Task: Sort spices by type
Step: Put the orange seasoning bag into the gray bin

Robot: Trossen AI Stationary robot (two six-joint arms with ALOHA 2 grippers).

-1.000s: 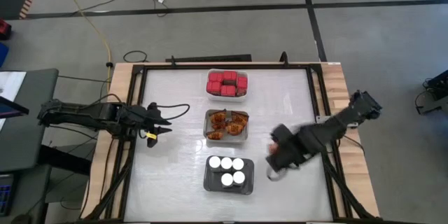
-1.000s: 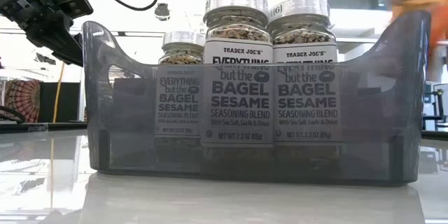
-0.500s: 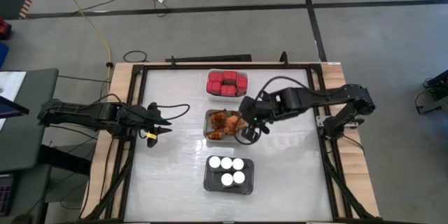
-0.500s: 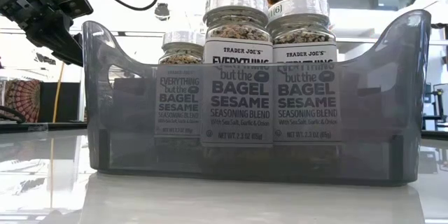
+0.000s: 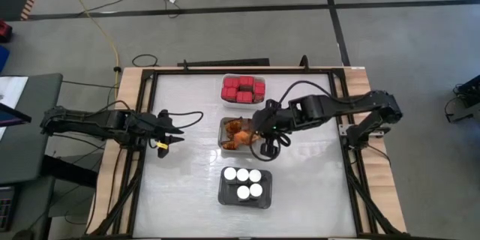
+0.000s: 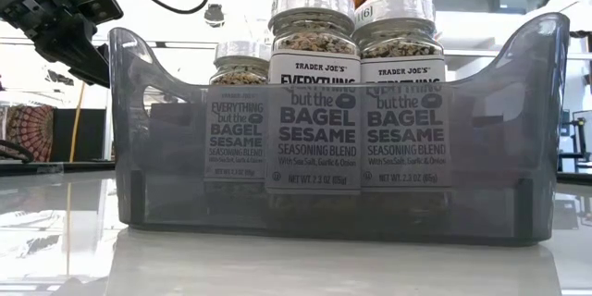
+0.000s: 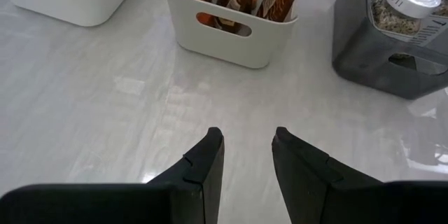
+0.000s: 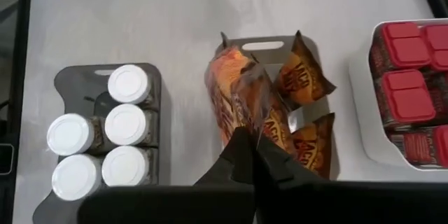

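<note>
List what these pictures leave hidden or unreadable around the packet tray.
- Packet tray, high view: the right gripper and arm cover its right side; packets there can't be counted.
- Held packet, right wrist view: print blurred.
- Low view: jars and the grey tray block the packet tray; the held packet is cut off by the top edge.

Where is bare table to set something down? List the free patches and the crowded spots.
Free: the tabletop between the left gripper and the three trays, and the stretch right of the dark grey tray. Crowded: the middle column, where the right gripper holds an orange packet over the middle tray.
</note>
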